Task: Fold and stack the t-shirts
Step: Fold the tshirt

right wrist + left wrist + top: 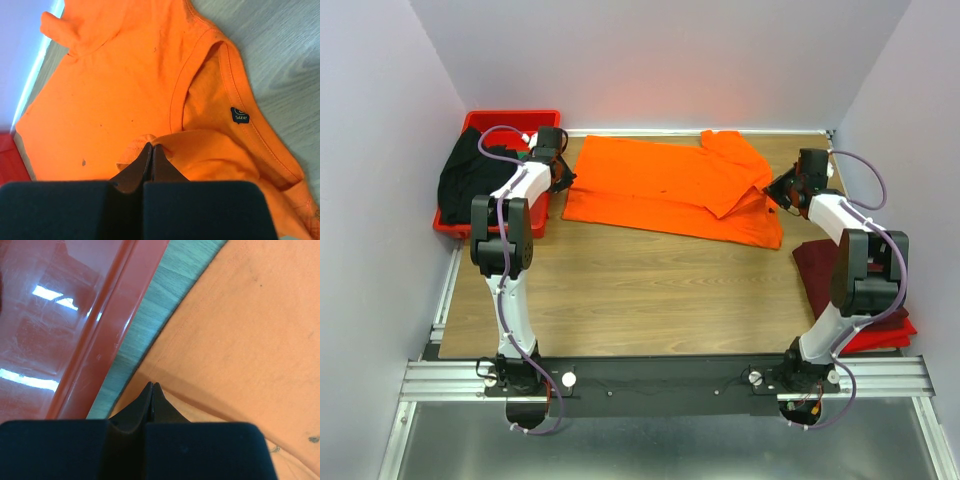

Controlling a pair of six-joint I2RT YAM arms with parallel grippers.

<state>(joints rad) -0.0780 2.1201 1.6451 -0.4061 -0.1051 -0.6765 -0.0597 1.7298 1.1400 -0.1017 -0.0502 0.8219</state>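
The orange t-shirt (pixel 660 185) lies spread across the back of the table, one sleeve folded over near its right end. My left gripper (pixel 563 180) is shut at the shirt's left edge; in the left wrist view the gripper (pixel 151 385) pinches the hem of the orange cloth (pixel 240 325). My right gripper (pixel 772 192) is shut on a bunched fold near the collar; the right wrist view shows the gripper (pixel 152 146) holding the orange cloth (pixel 120 85). The black t-shirt (pixel 470 180) lies heaped in the red tray. The maroon t-shirt (pixel 820 265) lies at the right edge. I cannot make out the green one.
The red plastic tray (pixel 510 118) stands at the back left, its wall (pixel 75 315) close beside my left gripper. A flat bright red thing (pixel 885 335) lies under the maroon shirt at the table's right edge. Bare wood (pixel 650 290) fills the middle and front.
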